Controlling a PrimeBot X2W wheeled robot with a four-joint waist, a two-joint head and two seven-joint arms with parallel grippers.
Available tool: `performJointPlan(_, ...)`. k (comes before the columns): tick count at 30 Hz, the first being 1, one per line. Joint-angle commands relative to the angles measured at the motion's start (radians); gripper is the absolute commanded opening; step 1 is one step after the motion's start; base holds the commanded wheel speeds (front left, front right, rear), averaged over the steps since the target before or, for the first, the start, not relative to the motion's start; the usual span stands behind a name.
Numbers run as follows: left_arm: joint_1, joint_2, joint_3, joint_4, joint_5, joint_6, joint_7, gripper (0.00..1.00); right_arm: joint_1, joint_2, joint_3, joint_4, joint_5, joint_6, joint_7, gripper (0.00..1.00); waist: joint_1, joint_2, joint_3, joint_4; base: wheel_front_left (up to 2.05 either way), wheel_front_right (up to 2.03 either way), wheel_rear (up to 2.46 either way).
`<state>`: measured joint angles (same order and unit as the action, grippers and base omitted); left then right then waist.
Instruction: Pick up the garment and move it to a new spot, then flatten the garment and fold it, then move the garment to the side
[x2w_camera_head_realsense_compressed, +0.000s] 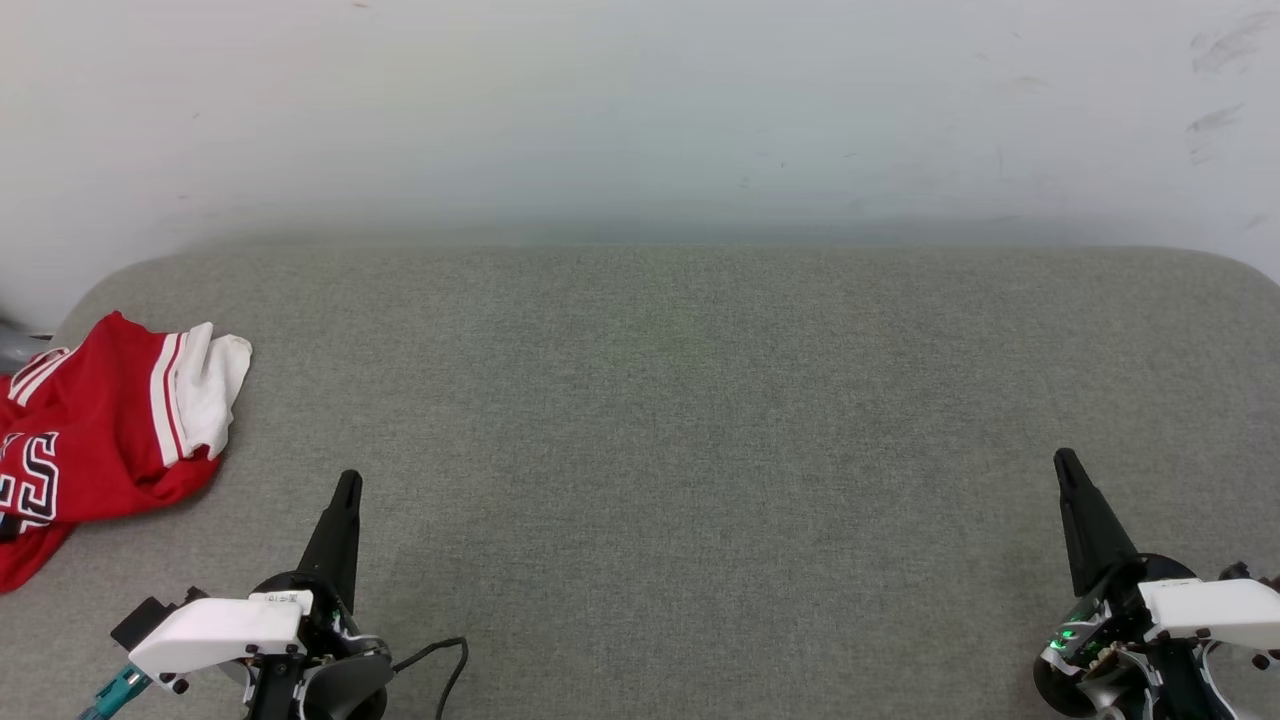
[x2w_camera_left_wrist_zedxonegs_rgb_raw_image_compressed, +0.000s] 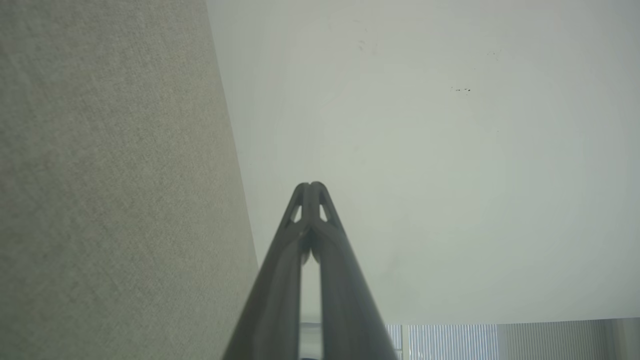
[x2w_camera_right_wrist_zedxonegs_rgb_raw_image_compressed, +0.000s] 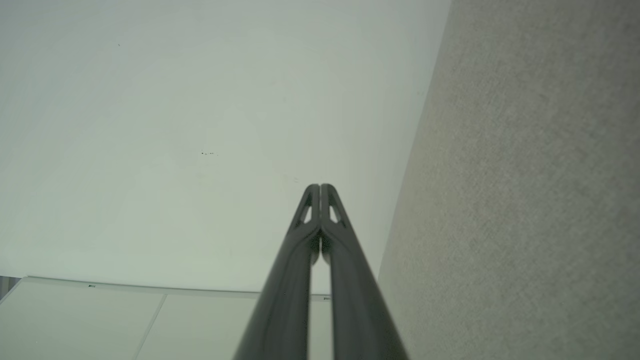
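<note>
A: Left gripper (x2w_camera_head_realsense_compressed: 349, 484) first: its two dark fingers are pressed tip to tip, clenched and empty, over the grey padded surface (x2w_camera_head_realsense_compressed: 700, 400).
B: The right gripper (x2w_camera_head_realsense_compressed: 1064, 464) mirrors it on the far side, fingers pinched together too, well apart from its partner.
A: The garment (x2w_camera_head_realsense_compressed: 105, 420) lies crumpled at the surface's left edge, up and left of the left gripper. It is near but not touching, with grey fabric between them.
B: Both grippers sit low in the head view, tips leaning slightly inward toward the pale wall (x2w_camera_head_realsense_compressed: 640, 110). A black cable (x2w_camera_head_realsense_compressed: 440, 665) loops beside the left one.
</note>
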<state>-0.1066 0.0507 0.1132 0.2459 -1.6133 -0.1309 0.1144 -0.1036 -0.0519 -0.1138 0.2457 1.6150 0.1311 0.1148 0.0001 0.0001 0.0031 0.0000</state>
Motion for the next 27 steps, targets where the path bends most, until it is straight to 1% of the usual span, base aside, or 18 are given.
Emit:
performJointPlan(1,-0.006,-0.001,0.002,0.000,0.001,-0.003,0.001,0.00,-0.012,0.003,0.000,0.001,-0.004,-0.001,0.000,0.00,-0.0001,-0.0001,0.000,0.000,0.00,0.00,0.00)
performJointPlan(25,-0.006,-0.001,0.002,0.000,0.001,-0.003,0.001,0.00,-0.012,0.003,0.001,0.001,-0.005,-0.001,0.000,0.00,-0.0001,-0.0001,0.000,0.000,0.00,0.00,0.00)
performJointPlan(26,0.001,0.000,0.000,0.003,0.000,0.000,0.000,1.00,0.002,0.000,0.000,0.003,0.000,0.000,0.000,1.00,-0.0001,-0.0001,0.000,0.000,0.00,0.00,0.00)
performJointPlan(27,0.005,-0.001,-0.002,0.011,0.000,0.000,-0.001,1.00,0.007,0.000,0.001,0.009,0.000,0.000,-0.001,1.00,-0.0001,-0.0001,0.000,0.000,0.00,0.00,0.00)
